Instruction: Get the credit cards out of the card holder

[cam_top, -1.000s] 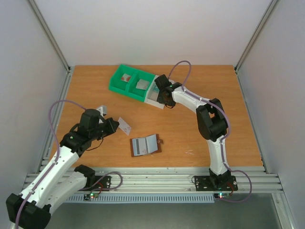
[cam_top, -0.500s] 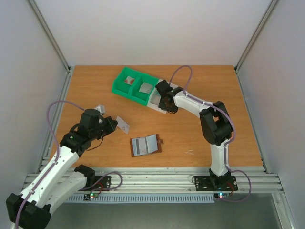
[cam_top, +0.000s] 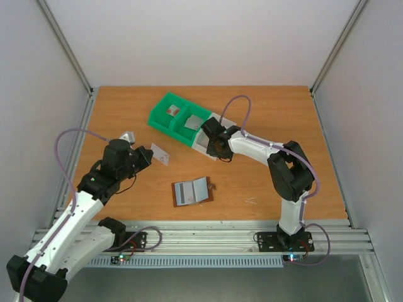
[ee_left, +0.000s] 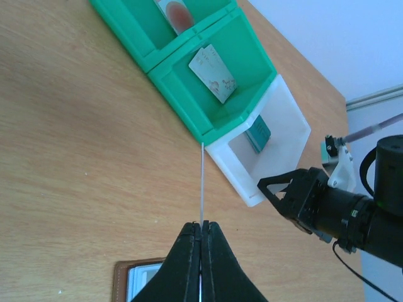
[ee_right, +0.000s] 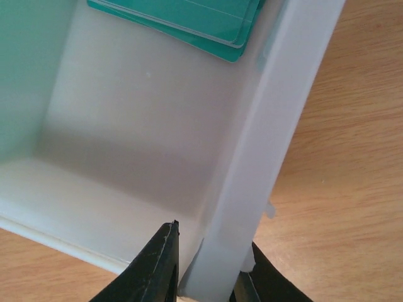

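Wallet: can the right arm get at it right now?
Probably not yet: the right arm has its jaws clamped on the wall of the white bin. Once it lets go, the wallet lies open with nothing over it.

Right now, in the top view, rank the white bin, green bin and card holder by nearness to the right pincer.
1. white bin, its wall clamped in the right pincer
2. green bin, just beyond it, toward the back left
3. card holder, lying open toward the near edge
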Controlling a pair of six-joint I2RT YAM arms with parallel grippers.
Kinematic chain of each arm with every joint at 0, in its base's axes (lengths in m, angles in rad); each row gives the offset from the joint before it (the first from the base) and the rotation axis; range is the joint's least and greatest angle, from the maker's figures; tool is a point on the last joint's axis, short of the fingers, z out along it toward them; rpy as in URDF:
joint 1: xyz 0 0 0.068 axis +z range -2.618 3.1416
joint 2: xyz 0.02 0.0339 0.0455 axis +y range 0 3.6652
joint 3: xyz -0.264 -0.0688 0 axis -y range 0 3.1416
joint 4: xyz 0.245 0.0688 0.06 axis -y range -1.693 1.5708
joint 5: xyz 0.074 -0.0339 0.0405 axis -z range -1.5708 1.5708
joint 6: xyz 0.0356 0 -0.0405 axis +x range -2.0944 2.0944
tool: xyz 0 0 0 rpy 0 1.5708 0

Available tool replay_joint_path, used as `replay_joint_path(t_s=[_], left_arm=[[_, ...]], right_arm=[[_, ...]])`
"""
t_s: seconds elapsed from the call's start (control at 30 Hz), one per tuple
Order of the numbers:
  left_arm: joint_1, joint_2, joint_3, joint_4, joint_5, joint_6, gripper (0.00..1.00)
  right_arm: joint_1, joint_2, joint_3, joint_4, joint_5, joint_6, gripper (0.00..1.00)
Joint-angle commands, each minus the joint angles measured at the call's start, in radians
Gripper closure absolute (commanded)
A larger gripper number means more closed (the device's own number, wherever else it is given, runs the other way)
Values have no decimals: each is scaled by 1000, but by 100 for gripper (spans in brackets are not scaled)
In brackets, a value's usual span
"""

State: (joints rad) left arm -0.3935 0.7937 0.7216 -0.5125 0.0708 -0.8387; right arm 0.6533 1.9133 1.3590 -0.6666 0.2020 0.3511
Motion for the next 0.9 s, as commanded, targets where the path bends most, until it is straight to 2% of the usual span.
replay_joint_path(t_s=[0.0, 0.63, 0.87], left_arm=[[4, 20, 34, 73, -18, -16, 100], [4, 148, 69, 167, -19, -14, 100], [4, 252, 78, 225, -32, 12, 100]], right_arm=[[27, -34, -48, 13, -32, -2, 80], [81, -106, -132, 62, -64, -59, 83], [84, -153, -131, 41, -65, -48, 67]])
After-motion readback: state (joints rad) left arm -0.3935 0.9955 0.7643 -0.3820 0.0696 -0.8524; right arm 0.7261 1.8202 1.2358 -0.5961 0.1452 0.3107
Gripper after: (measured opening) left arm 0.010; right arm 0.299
